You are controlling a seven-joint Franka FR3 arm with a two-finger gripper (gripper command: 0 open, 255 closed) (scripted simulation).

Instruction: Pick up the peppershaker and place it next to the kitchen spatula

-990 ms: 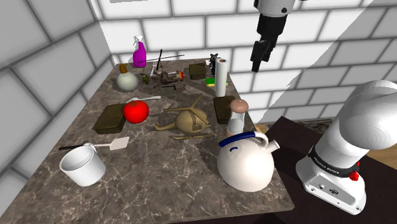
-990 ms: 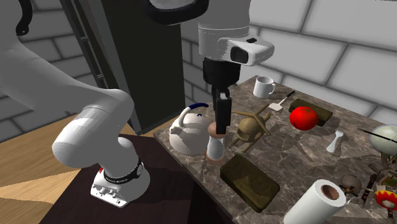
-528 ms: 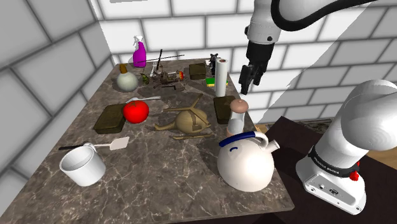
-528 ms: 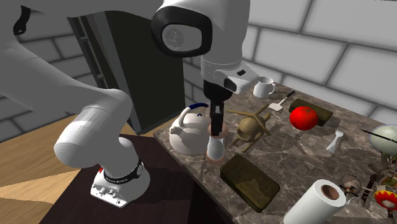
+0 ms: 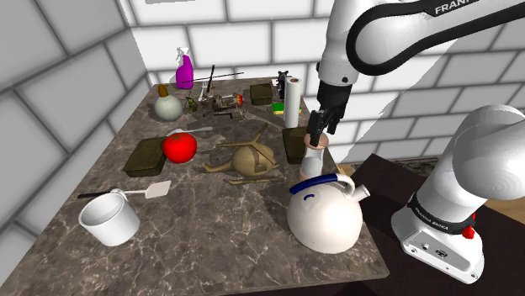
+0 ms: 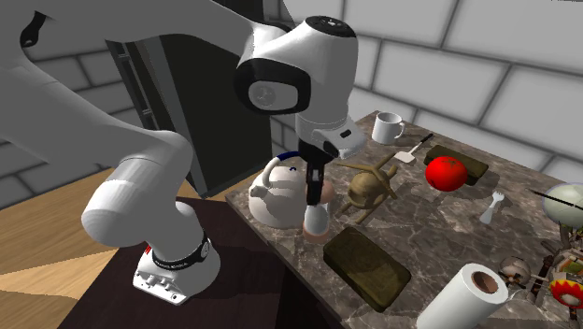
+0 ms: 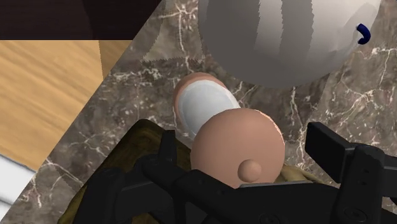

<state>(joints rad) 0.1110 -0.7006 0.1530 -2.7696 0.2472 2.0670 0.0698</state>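
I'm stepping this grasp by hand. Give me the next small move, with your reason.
Most likely close the jaws. In the wrist view they stand open on either side of the pepper shaker's rounded top, not touching it. The shaker stands upright on the table beside the kettle, so squeezing should catch it before any lift.

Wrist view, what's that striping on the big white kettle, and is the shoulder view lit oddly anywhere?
Wrist view: the kettle carries alternating light and grey bands, a shading artefact, with a jagged-edged shadow on the marble table beside it. Shoulder view: a bright diagonal patch crosses the brick wall.
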